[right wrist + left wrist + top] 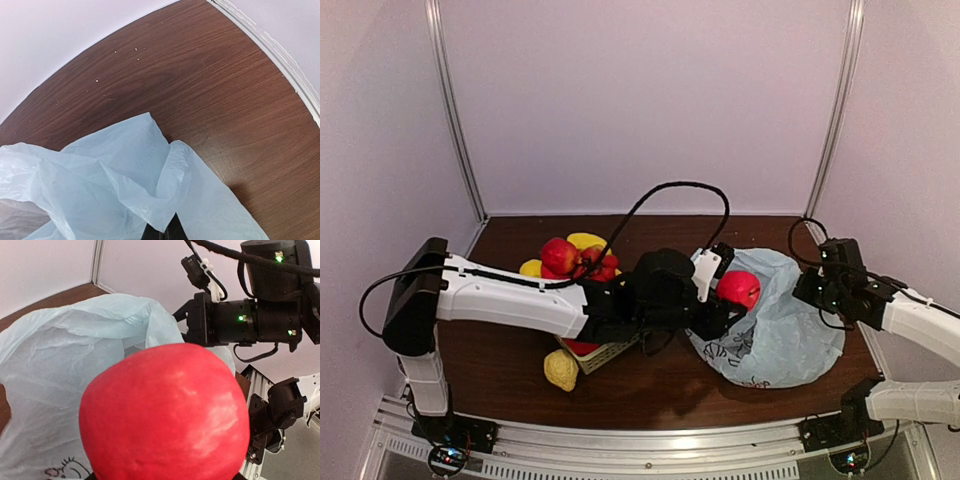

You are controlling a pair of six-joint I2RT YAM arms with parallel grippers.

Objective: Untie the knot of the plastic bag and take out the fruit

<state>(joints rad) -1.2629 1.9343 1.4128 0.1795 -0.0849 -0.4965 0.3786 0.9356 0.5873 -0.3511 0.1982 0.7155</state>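
Note:
The pale blue plastic bag (785, 325) lies slack at the right of the table, its mouth toward my left arm. No knot shows in any view. My left gripper (728, 303) is shut on a red apple (740, 288), one piece of the fruit, just over the bag's left edge. That apple (165, 412) fills the left wrist view and hides the fingers there; the bag (55, 365) lies behind it. My right gripper (812, 290) is shut on the bag's right edge. In the right wrist view its dark fingertips (159, 234) pinch a fold of the bag's film (125, 185).
A pale basket (607, 354) sits under my left arm. Red and yellow fruit (565, 256) is heaped behind the arm. A lumpy yellow lemon-like fruit (561, 369) lies on the table beside the basket. White walls close in the brown table (210, 65) on three sides.

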